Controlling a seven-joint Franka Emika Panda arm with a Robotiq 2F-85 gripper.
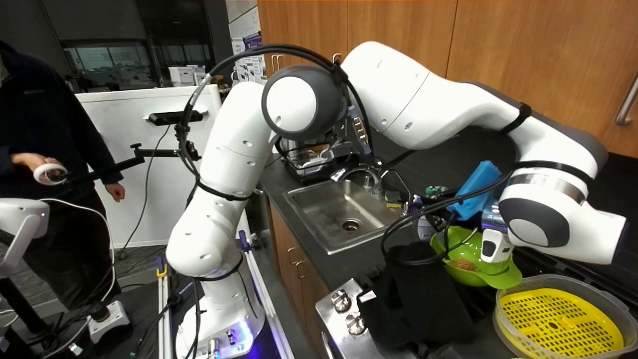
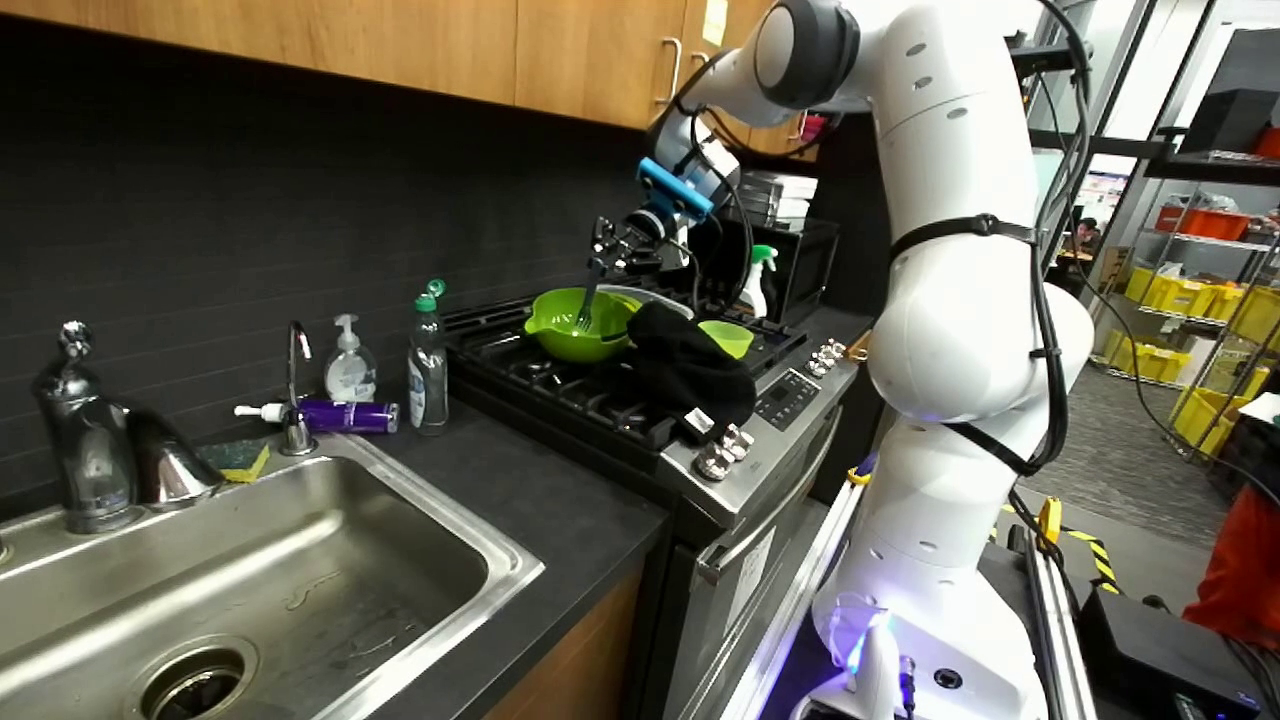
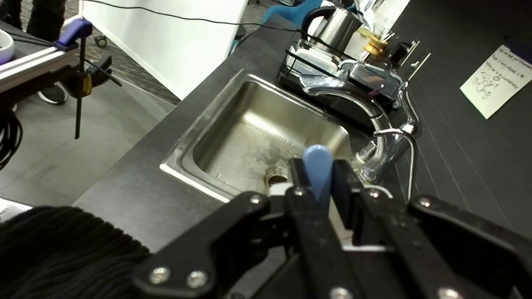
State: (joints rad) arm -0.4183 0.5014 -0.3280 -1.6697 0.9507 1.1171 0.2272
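A white robot arm [image 2: 950,300] bends over a black-and-steel stove [image 2: 775,425] in a kitchen with wooden cabinets [image 2: 590,60]. Its black gripper [image 3: 320,178] is narrow, with the fingers pressed on both sides of a blue fork-like utensil [image 2: 587,305]. In the wrist view, the rounded end of its handle shows between the fingertips.

In an exterior view, the utensil points down, slightly tilted, its tines within the outline of a bright green bowl [image 2: 560,347]; whether they touch it cannot be told. The bowl sits on the stove top and contains loose brown bits [image 1: 463,264].

In an exterior view, a black cloth [image 2: 690,375] lies bunched just right of the bowl, with a paler green cup [image 2: 728,338] on its far right side. In an exterior view, a clear tub [image 1: 553,282] with a yellow strainer [image 1: 558,309] inside stands near, at the right, just beside the bowl.

A steel sink [image 2: 400,530] is set into the dark counter [image 2: 500,480], near and to the left in an exterior view. Between sink and stove stand a green-capped bottle [image 2: 428,370] and a clear pump bottle [image 2: 350,370]; a purple bottle [image 2: 345,416] lies on its side. A person [image 1: 40,124] stands at the left in an exterior view, one hand on a white ring-shaped controller [image 1: 49,173].
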